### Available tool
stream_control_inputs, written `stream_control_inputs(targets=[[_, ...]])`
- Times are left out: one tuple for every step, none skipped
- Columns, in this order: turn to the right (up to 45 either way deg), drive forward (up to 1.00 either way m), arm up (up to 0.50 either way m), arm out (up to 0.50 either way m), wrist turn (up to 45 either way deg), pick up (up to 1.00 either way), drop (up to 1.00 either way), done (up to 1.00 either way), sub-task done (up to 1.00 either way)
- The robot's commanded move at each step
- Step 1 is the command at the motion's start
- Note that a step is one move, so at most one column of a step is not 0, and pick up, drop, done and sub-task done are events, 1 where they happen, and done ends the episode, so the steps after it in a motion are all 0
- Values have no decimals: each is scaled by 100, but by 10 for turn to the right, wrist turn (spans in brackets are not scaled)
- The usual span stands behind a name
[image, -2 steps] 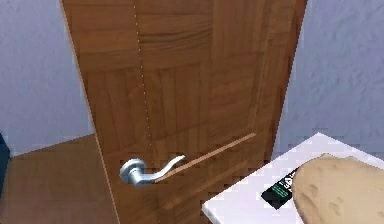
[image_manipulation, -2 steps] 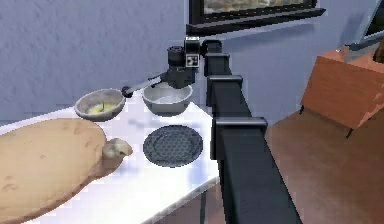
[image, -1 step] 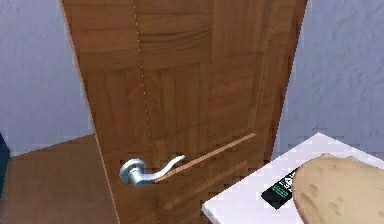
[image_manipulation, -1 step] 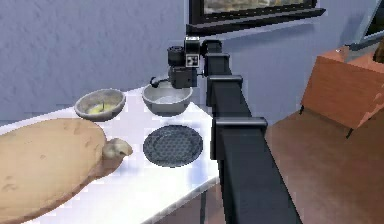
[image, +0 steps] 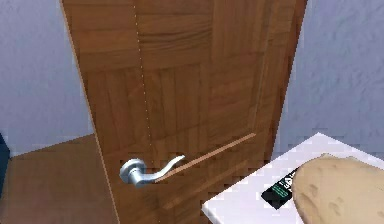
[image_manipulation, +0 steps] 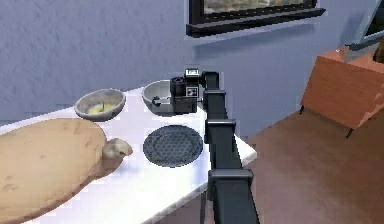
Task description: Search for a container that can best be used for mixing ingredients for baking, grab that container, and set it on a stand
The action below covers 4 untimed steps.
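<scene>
A grey bowl (image_manipulation: 153, 98) stands on the white table (image_manipulation: 150, 185) near its far edge. To its left is a second bowl (image_manipulation: 100, 102) with something yellow-green inside. The dark arm (image_manipulation: 222, 150) rises over the table, and the gripper (image_manipulation: 171, 94) is at the grey bowl's right rim. I cannot tell whether it holds anything or touches the bowl. A dark round disc (image_manipulation: 175, 145) lies flat on the table in front of the grey bowl, just left of the arm.
A large tan loaf-like lump (image_manipulation: 45, 165) and a small tan piece (image_manipulation: 116, 150) lie on the table's left. A wooden door (image: 180, 90) with a silver handle (image: 148, 171) stands close ahead. A dark-framed picture (image_manipulation: 255, 12) hangs on the wall; wooden furniture (image_manipulation: 345, 90) stands at right.
</scene>
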Motion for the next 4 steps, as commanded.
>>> stream_control_inputs(targets=[[0, 0, 0, 0, 0, 100, 0, 0, 0], [0, 0, 8, 0, 0, 0, 0, 0, 0], [0, 0, 0, 0, -450, 0, 0, 0, 0], [0, 0, 0, 0, -450, 0, 0, 0, 0]])
